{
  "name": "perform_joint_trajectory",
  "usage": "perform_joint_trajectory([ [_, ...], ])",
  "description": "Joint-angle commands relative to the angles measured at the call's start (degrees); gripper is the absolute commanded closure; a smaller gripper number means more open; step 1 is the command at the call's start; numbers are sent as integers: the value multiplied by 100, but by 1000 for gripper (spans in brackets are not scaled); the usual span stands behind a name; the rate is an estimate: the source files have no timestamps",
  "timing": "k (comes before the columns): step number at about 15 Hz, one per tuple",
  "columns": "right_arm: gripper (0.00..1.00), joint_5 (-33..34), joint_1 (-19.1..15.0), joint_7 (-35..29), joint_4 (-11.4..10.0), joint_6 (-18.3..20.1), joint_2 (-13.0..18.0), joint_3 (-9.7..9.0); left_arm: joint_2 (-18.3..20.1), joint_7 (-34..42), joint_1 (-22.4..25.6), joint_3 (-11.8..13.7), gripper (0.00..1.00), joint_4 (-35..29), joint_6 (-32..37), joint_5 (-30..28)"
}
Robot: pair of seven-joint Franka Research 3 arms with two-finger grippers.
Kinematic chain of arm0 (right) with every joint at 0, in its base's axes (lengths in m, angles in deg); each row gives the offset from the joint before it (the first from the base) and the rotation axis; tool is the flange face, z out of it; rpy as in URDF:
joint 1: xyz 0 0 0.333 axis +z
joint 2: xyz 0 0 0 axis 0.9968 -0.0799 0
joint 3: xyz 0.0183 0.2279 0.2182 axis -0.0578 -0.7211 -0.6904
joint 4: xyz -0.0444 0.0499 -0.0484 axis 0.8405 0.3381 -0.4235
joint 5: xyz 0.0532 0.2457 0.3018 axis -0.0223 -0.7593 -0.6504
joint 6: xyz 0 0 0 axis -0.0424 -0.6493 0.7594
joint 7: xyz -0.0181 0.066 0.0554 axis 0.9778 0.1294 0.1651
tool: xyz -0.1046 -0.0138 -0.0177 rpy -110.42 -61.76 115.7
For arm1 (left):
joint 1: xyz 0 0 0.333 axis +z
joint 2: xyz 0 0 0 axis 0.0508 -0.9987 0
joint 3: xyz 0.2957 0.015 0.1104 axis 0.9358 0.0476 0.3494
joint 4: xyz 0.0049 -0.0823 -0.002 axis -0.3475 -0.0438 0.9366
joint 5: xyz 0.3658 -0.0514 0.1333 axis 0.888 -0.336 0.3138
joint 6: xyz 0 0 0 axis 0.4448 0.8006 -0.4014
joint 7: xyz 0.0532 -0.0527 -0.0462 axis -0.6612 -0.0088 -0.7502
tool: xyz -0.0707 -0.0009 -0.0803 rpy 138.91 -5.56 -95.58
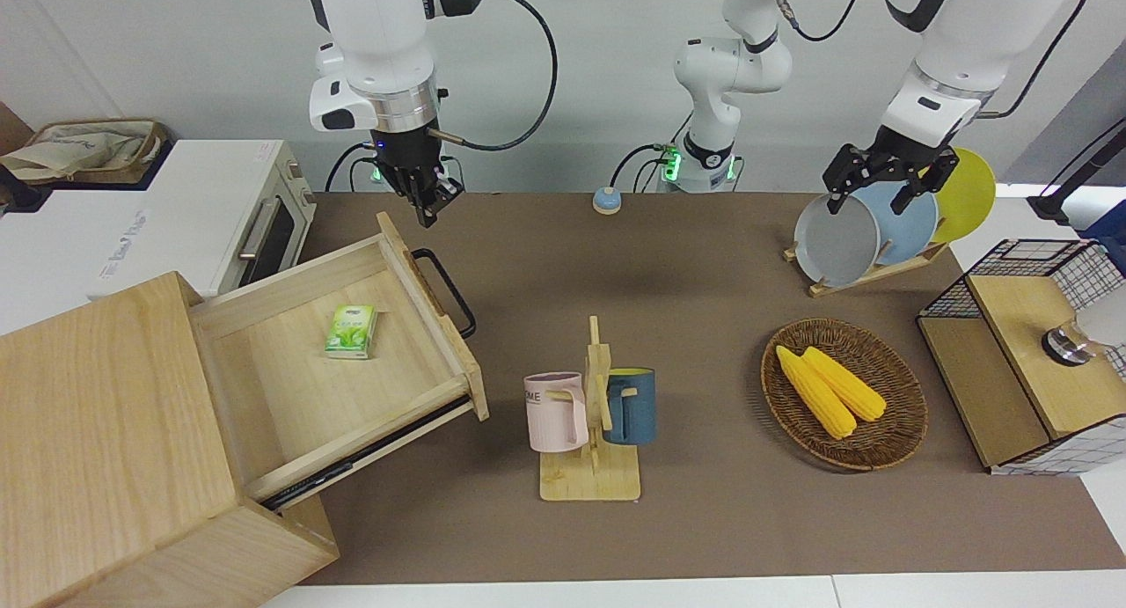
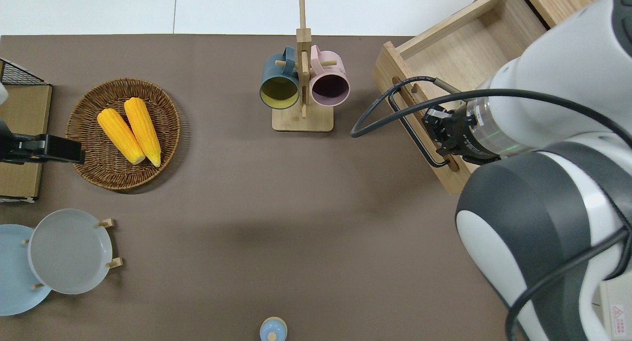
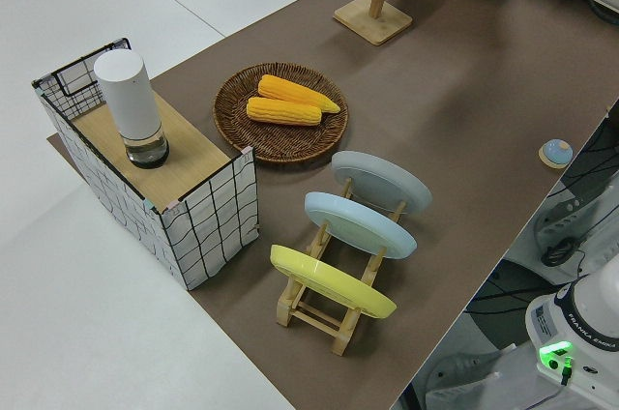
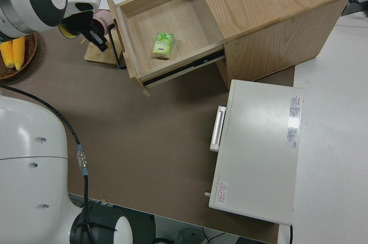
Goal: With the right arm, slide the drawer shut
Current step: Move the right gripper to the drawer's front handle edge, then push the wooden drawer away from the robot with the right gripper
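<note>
Overhead view shows the right gripper point(image 2: 434, 129) over the black handle point(image 2: 412, 126) on the front of the drawer point(image 2: 459, 55), up in the air and pointing down. Its fingers look close together with nothing between them, but how far they are parted I cannot tell. In the front view the same gripper point(image 1: 428, 205) hangs clear of the drawer front, not touching it.

The drawer stands pulled far out of the big pale-wood cabinet point(image 1: 106, 432), at the right arm's end of the table point(image 1: 686, 520). Its front panel faces the middle of the table, and it sits at a slant to the table's edge. A small green packet point(image 1: 351, 331) lies flat on the drawer floor, well apart from the walls. A white oven point(image 4: 259, 146) sits beside the cabinet, nearer to the robots.

Near the drawer front, toward the middle of the table, a wooden mug stand point(image 1: 594, 450) carries a pink mug point(image 1: 556, 412) and a blue mug point(image 1: 630, 405). Toward the left arm's end lies a wicker basket point(image 1: 897, 432) with two cobs of corn point(image 1: 829, 391). Nearer to the robots than the basket, a wooden plate rack point(image 3: 329, 308) holds a grey, a blue and a yellow plate upright. A mesh-sided wood box point(image 3: 193, 217) stands at that end of the table.

The left gripper point(image 1: 888, 181) is parked.
</note>
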Motion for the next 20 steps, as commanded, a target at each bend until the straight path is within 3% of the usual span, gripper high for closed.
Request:
perform_joint_trajectory([
  [1, 1000, -4, -15, -166, 40, -183, -238, 16, -76, 43, -99, 95, 2, 117, -2, 72],
  [10, 1000, -13, 222, -1106, 40, -359, -502, -19, -76, 43, -99, 95, 5, 117, -2, 72],
  [20, 1000, -171, 205, -1730, 40, -904, -1012, -10, -76, 43, -99, 95, 5, 117, -2, 72],
])
